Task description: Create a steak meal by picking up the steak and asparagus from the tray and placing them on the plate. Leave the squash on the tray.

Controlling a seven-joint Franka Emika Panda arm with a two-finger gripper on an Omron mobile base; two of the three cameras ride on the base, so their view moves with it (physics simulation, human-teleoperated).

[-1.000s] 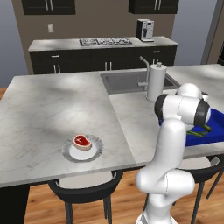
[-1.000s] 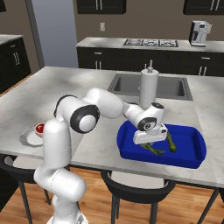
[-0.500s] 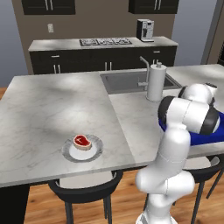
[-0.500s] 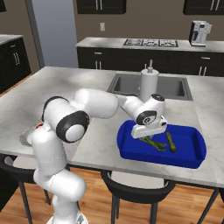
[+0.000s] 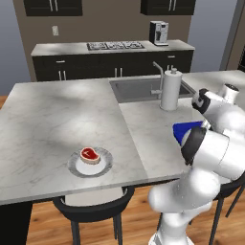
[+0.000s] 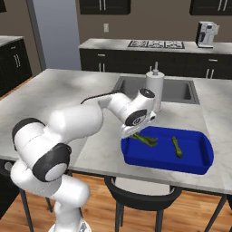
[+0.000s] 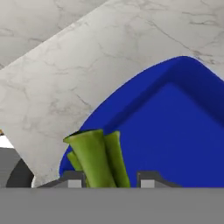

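- gripper (image 7: 107, 179) pinched on the asparagus (image 7: 98, 157) — stalks stick out between the finger tips, above the tray (image 6: 199, 165), near its left end
- asparagus looks lifted off the tray floor in the right base view; grip sits at one end of the bunch, so it hangs out ahead of the hand
- steak (image 5: 89, 154) already on the plate (image 5: 76, 167), near the surface's front edge, well apart from the tray — my read: asparagus carry is the last step
- squash (image 6: 176, 147) lies alone mid-tray toward the right end, as the task wants
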